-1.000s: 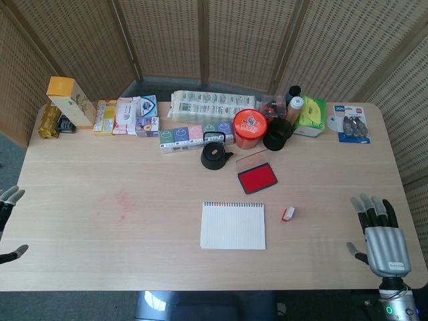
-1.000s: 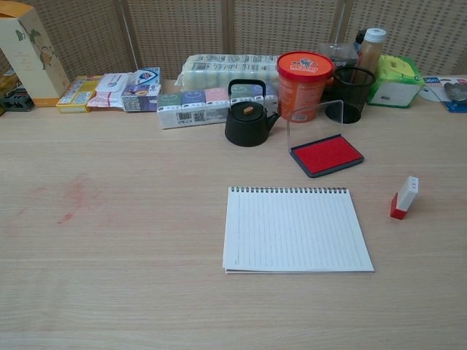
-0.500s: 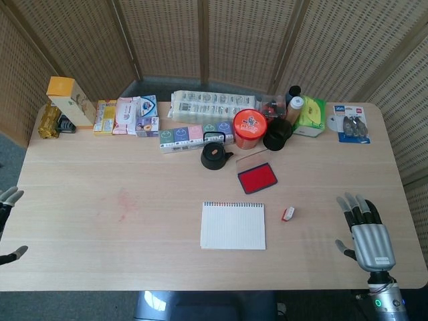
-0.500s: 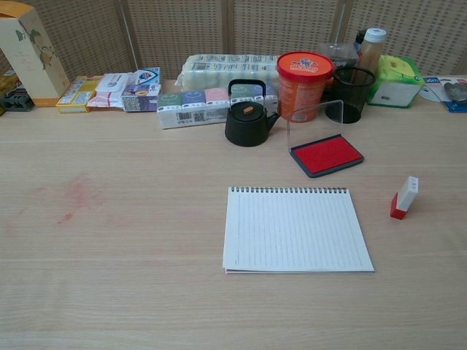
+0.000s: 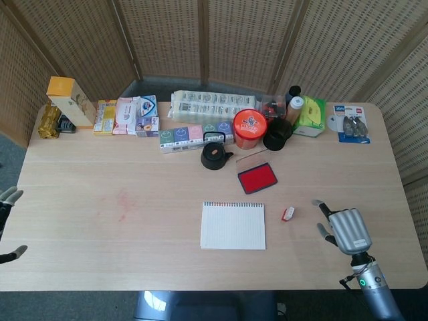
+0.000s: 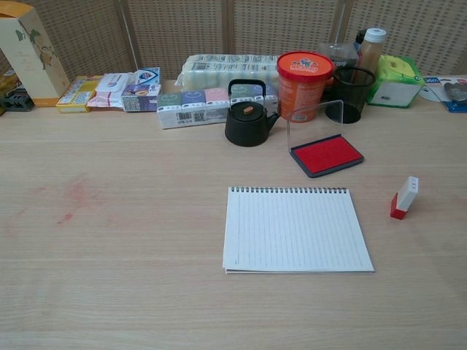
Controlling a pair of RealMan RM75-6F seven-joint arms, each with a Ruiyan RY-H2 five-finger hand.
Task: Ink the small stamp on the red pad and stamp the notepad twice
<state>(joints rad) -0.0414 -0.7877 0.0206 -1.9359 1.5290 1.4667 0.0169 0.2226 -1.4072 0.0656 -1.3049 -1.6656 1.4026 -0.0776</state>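
Red-tipped small stamp (image 5: 288,214) sits untouched on the table (image 5: 100,227); my right hand (image 5: 345,229), empty and fingers loose, has slid closer, so grabbing comes next.

Light wooden table (image 5: 100,200) with stamping items and clutter.
A spiral notepad (image 5: 233,226) lies mid-table, a small stamp (image 5: 288,214) beside it, the open red ink pad (image 5: 257,178) behind, near a black teapot (image 5: 214,156) and orange tub (image 5: 249,128).

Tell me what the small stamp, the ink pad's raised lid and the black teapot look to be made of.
Small stamp: seemingly hard plastic, white body with a red base, smooth.
Ink pad lid: clear plastic or acrylic; the things behind show through.
Black teapot: matte black, possibly cast iron or ceramic; cannot say which.
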